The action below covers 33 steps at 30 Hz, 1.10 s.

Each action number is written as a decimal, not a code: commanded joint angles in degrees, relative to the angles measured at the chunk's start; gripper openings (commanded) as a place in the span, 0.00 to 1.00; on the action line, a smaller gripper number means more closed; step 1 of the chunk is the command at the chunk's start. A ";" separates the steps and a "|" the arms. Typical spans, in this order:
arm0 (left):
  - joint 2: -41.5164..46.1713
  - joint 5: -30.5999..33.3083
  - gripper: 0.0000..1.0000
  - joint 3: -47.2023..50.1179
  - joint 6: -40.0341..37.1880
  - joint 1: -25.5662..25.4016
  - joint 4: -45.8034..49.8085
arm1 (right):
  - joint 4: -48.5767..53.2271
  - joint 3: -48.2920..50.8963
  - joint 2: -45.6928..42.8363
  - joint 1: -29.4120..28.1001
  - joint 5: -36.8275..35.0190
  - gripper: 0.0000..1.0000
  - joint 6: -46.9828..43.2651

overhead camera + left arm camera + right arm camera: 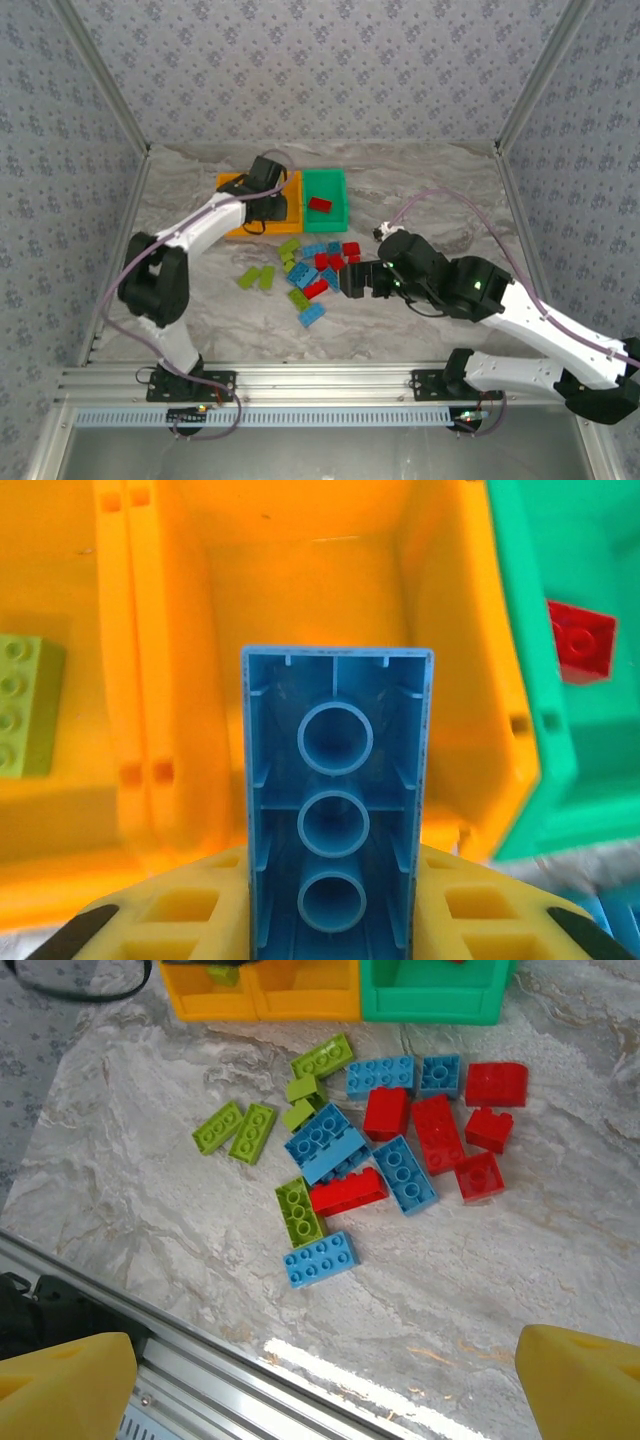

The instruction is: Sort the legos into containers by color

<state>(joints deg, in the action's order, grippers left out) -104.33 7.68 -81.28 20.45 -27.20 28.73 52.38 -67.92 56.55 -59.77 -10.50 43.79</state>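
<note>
— Now, left gripper [335,925]?
— Clenched on one light blue brick [335,780], lengthwise between its jaws, above an orange bin [300,570].
— Right gripper [325,1385]?
— Jaws spread wide over the table [150,1160]; loose legos [385,1150] lie just beyond them.

Scattered legos [438,1132], containers [430,1005] behind, gripper [325,1385] wide

The right wrist view's top edge is cutting off the green bin [430,1005]; left of it, the left arm [202,228] is partly covering the orange bins [228,184].
</note>
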 commanded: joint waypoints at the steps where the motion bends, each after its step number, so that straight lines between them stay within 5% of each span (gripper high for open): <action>1: -3.12 -1.72 0.38 -7.12 -0.94 0.22 2.54 | 2.27 2.26 -2.20 -0.24 -1.84 1.00 3.02; 6: -1.40 -2.44 0.43 -8.72 0.05 0.14 4.64 | 2.55 4.99 -3.05 0.17 -3.55 1.00 4.70; 12: 13.93 -2.21 0.46 -1.12 0.32 -3.88 5.41 | 0.48 8.46 -1.57 3.66 -3.14 1.00 3.75; 23: 50.75 -0.99 0.51 16.40 -18.23 -23.51 11.01 | -20.02 18.17 14.28 17.89 9.31 0.94 -4.15; 33: 61.80 -14.07 0.79 26.33 -29.27 -28.70 19.47 | -32.03 18.14 31.14 19.34 7.98 0.74 -15.49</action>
<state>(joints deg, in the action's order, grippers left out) -42.63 -1.54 -56.60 -4.71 -54.81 45.76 24.75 -49.65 85.49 -41.08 -2.09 33.01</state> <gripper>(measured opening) 0.785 0.743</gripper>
